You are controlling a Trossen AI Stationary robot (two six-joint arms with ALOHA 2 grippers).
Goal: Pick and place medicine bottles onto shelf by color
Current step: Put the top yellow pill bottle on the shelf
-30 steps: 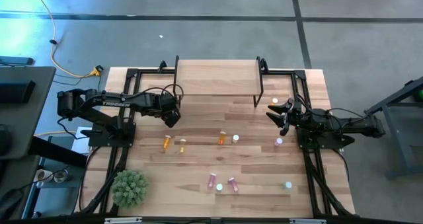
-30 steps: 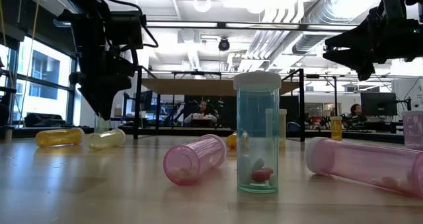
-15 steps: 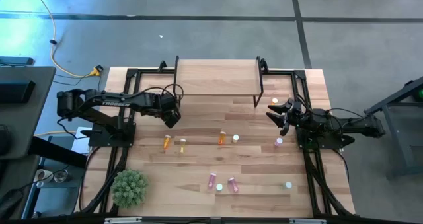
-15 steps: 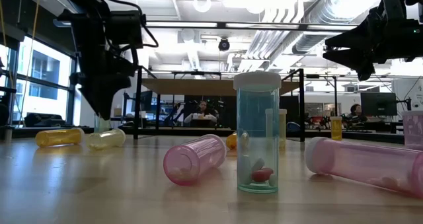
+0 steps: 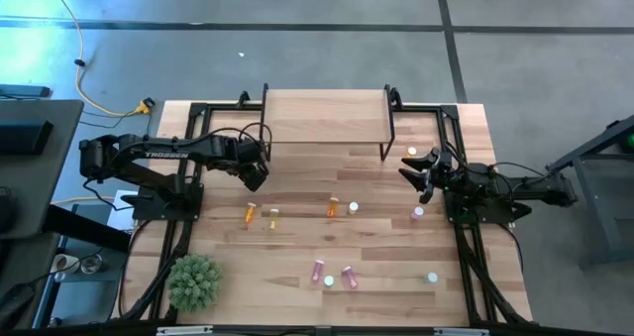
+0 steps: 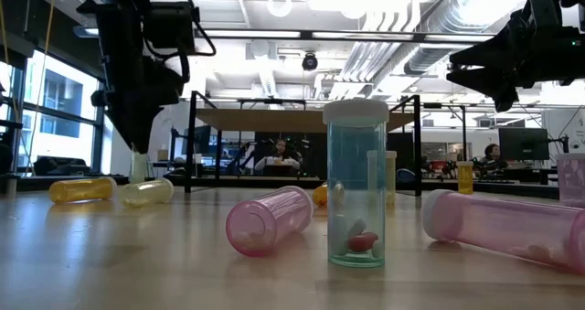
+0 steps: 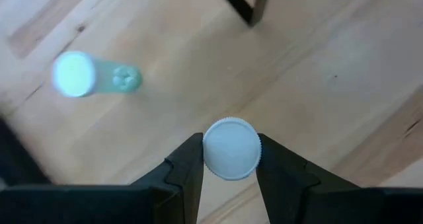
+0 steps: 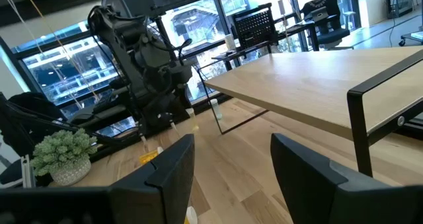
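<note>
left gripper [image 7: 230,159] clamped on white-capped bottle [image 7: 231,148], near shelf [image 5: 325,116] leg | right gripper [image 8: 231,178] part open, empty, beside shelf

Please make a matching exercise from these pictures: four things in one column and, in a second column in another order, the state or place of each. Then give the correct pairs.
Things:
1. left claw
2. right claw
3. shelf
4. small plant

States or places:
A. stands at the far edge of the table, nothing on it
B. open, holds nothing
C. at the near left corner of the table
D. shut on a white-capped bottle

Pairs: 1-D, 2-B, 3-A, 4-C
</note>
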